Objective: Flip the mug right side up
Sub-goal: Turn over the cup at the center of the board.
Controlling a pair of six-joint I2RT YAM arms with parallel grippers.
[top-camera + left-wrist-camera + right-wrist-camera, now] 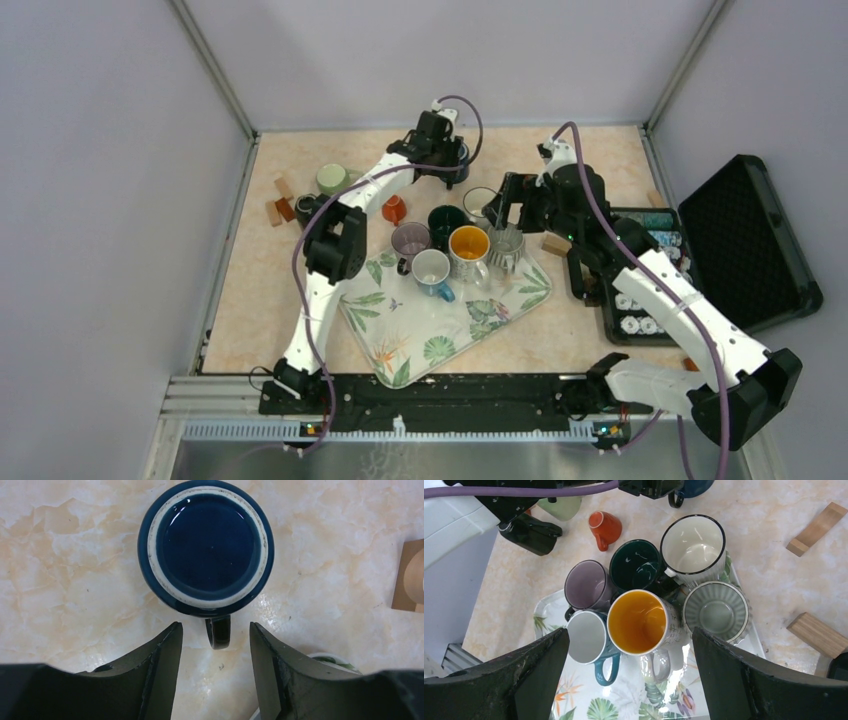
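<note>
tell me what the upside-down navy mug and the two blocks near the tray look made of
The navy mug is likely glazed ceramic: glossy blue with reflections and a pale unglazed foot ring. The blocks are probably bare wood: matte tan with faint grain.

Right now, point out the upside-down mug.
The dark blue mug before the left pincer: its base ring faces up, while the mugs on the tray show open mouths.

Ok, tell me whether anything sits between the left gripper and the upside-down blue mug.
Nothing visible does. The left gripper hangs beside the blue mug, on its handle side, jaws part open, with the handle lying in line with the gap between them.
</note>
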